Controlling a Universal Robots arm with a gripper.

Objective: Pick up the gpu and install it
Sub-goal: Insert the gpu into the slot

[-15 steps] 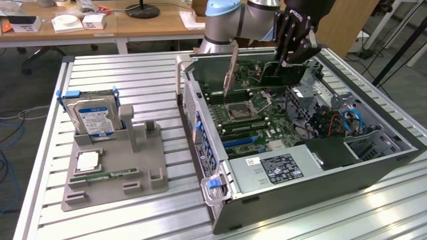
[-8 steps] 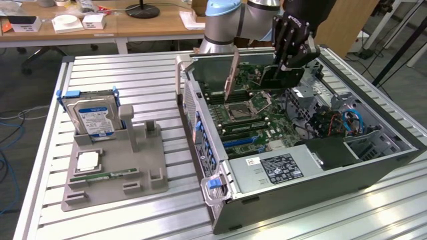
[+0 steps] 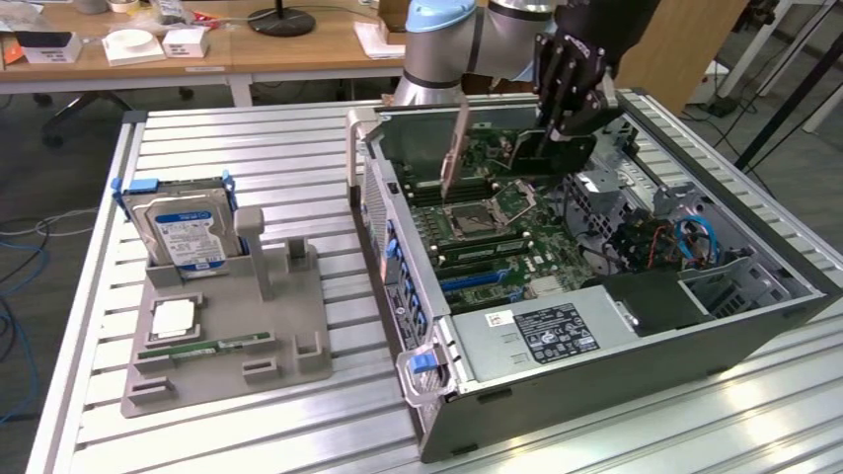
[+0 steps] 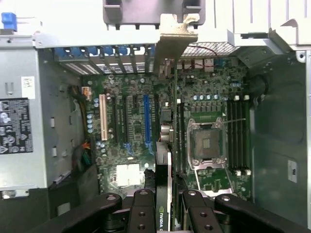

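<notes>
The gpu (image 3: 457,148) is a thin green card with a silver end bracket. It hangs on edge above the motherboard (image 3: 507,252) inside the open computer case (image 3: 658,341). My gripper (image 3: 534,158) is shut on its black cooler end. In the wrist view the gpu (image 4: 165,170) runs edge-on away from my gripper (image 4: 164,206), and its bracket (image 4: 175,41) reaches the case's rear slot openings. The card lies between the blue slot (image 4: 146,119) and the CPU socket (image 4: 206,143). I cannot tell whether it touches the board.
A grey fixture (image 3: 303,326) on the slatted table at the exterior view's left holds a silver hard drive (image 3: 185,227), a memory stick (image 3: 204,346) and a square chip (image 3: 174,318). The case holds a power supply (image 3: 554,331) and cables (image 3: 672,242). Case walls surround the board.
</notes>
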